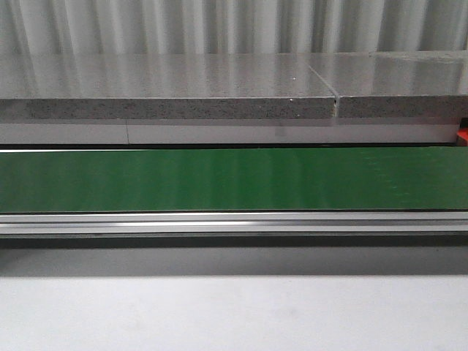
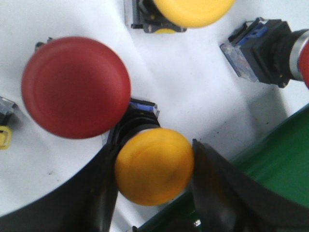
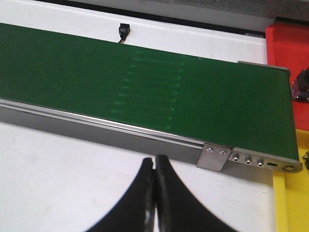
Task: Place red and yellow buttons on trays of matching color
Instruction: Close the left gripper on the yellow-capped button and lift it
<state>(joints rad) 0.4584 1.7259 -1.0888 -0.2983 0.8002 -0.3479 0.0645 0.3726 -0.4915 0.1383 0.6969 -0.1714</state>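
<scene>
The left gripper [image 2: 154,169] straddles a yellow button [image 2: 153,166] at lower centre of its wrist view, jaws wide either side of the smooth domed cap, not visibly clamped; closing looks the next need. A glossy red button [image 2: 75,87] sits upper left on the white tabletop [image 2: 193,92]. The right gripper [image 3: 154,193] hangs pressed together, empty, near the matte green conveyor belt [image 3: 145,82].

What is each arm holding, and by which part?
Left gripper: jaws flank the yellow mushroom-head push button at its cap; contact unclear. Right gripper: shut, empty.
</scene>
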